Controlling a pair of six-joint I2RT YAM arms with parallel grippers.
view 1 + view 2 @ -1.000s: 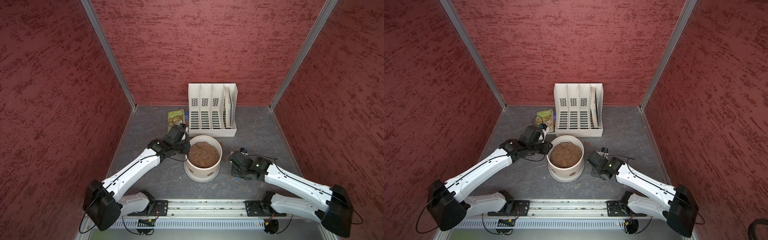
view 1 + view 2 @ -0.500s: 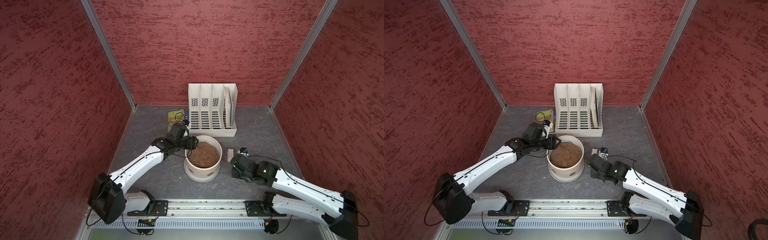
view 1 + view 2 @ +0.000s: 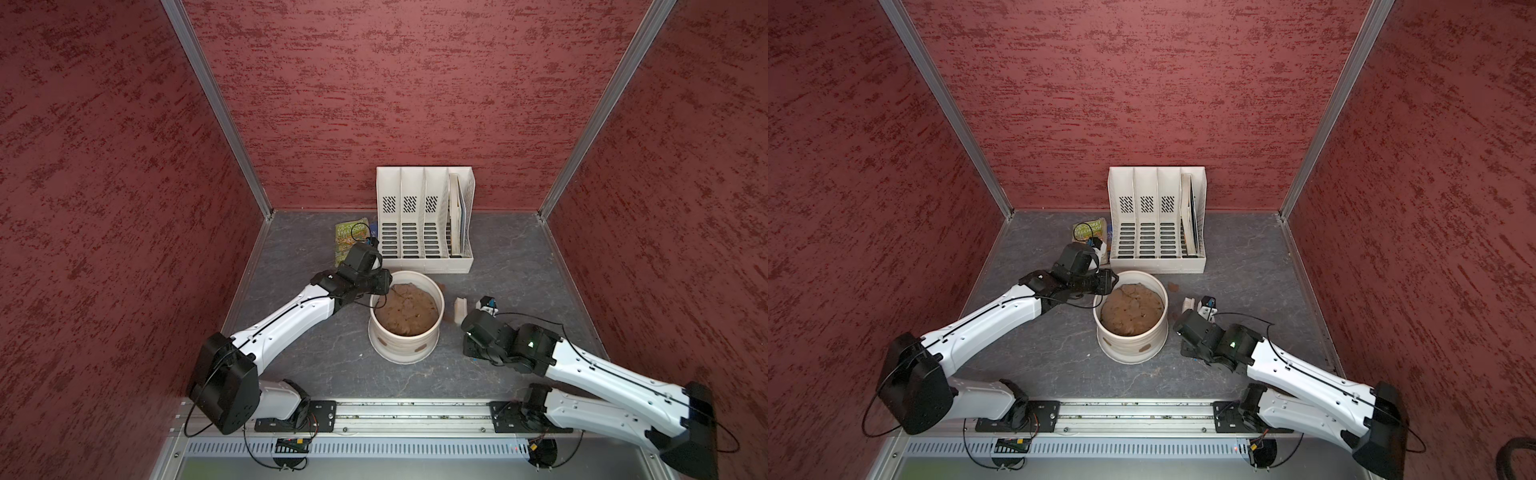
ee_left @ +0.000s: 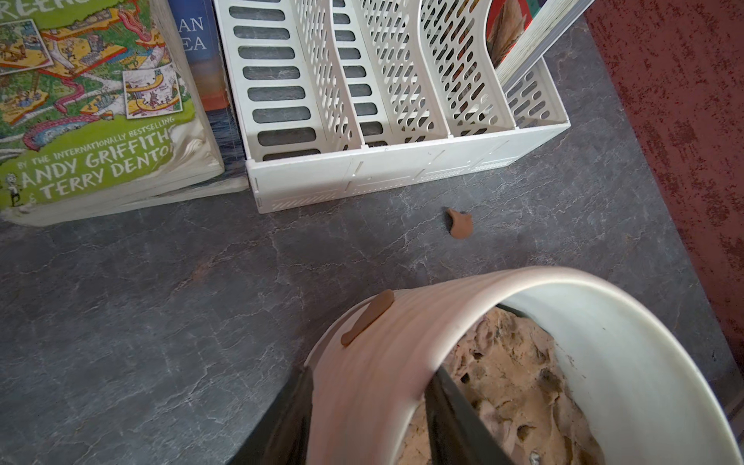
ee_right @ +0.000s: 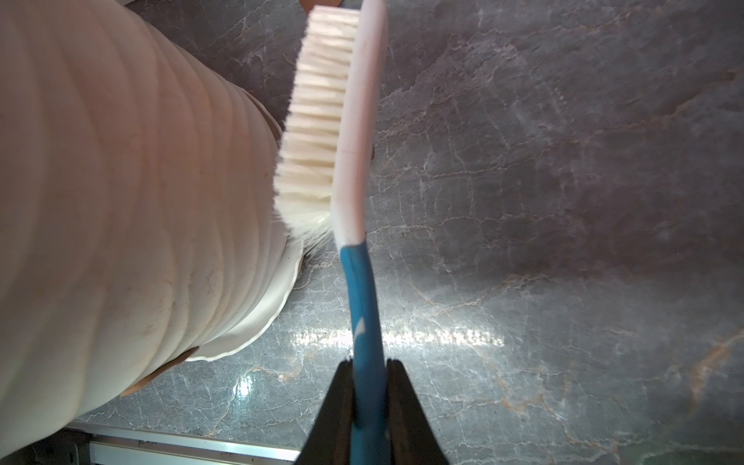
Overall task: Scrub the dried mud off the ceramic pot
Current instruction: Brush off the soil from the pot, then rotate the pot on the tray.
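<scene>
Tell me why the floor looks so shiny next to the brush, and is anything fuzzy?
Right wrist view: a bright band of glare crosses the grey tabletop beside the brush; the ceramic pot, close to the lens, looks soft. Left wrist view: the pot's near wall is blurry, the books are sharp. In both top views: even light, weak shadows, corner posts splay outward.

Left end effector [image 4: 370, 374] onto pot rim [image 4: 503, 286]

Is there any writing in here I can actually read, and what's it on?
"BY THE INTERNATIONALLY BESTSELLING": cover of the green illustrated paperback book.
"ANDY GRIFFITH", "& TERRY DENTO": same cover, last letters lost at its edge.
"AN", "EA": blue book beside it, words cropped.
Green book's title: cropped here, too small in both top views.
</scene>
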